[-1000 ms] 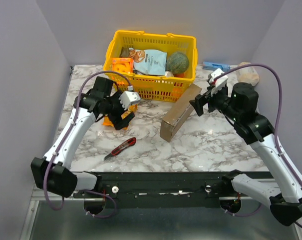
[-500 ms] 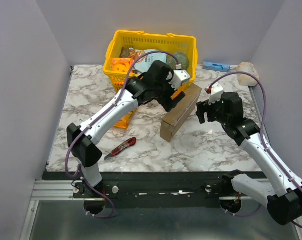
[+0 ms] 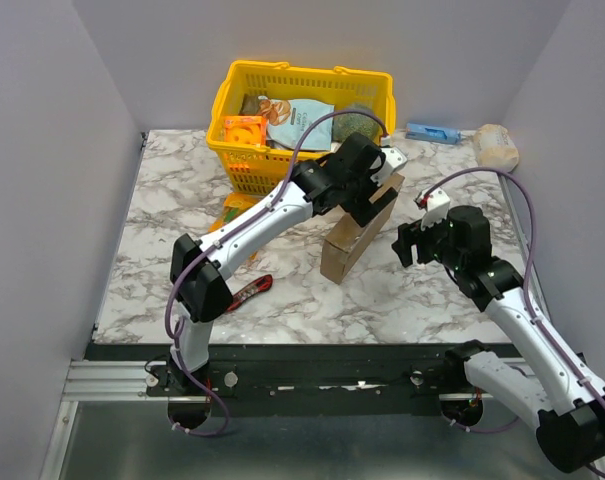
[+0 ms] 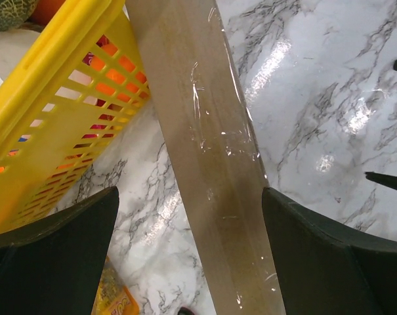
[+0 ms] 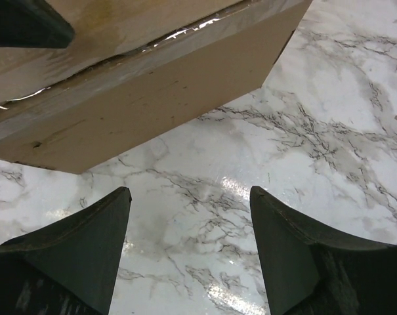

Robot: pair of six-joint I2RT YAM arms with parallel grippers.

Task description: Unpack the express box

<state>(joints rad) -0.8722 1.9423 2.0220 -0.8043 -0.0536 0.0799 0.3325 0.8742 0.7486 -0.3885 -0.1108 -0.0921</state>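
Left wrist view shows me the left gripper point(image 4: 190, 197) spread astride the flat brown cardboard express box point(image 4: 198, 131), and the right gripper point(image 5: 189, 197) is released beside it.

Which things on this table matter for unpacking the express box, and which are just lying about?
Job in hand:
- flat brown cardboard express box, standing on edge
- red utility knife, probably for the clear tape

Lying about:
- yellow plastic basket, with goods inside
- orange packet
- small blue object
- beige lump
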